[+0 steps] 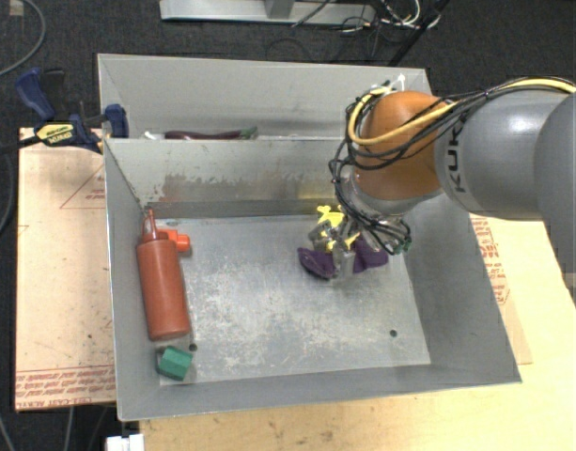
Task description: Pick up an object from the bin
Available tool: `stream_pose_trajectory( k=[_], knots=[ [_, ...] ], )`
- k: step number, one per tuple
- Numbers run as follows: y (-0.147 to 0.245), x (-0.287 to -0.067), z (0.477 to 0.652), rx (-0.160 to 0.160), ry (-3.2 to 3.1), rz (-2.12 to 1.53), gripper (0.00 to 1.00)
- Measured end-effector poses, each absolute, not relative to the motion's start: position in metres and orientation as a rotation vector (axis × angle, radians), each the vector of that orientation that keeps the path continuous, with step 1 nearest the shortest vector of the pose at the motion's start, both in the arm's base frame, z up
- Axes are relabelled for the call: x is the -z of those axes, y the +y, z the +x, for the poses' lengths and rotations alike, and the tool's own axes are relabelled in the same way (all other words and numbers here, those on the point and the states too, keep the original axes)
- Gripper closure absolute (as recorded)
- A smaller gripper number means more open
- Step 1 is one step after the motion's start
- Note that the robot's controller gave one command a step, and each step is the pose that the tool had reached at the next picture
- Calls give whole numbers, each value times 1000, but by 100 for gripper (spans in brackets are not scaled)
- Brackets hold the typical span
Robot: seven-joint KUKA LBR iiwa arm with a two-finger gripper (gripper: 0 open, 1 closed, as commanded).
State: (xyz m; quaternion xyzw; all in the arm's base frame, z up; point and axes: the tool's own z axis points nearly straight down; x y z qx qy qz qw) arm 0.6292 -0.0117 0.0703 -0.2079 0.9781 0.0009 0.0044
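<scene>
My gripper [342, 252] is down at the bin floor, right of the middle, under the orange wrist cover. It sits on a small purple soft thing [318, 263] with a yellow part [327, 218] showing at its far side. The purple thing spreads out to both sides of the gripper. The cover and cables hide most of the gripper.
A brown-red squeeze bottle [163, 285] with an orange piece [179, 242] beside its neck lies along the bin's left wall. A small green block [174, 362] rests at the front left corner. The arm crosses over the bin's right side.
</scene>
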Motion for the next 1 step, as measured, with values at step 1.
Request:
stream_pose_trajectory(
  k=[1],
  knots=[
    [-14, -223, 626, -3, 3075, -552, 100]
  ],
)
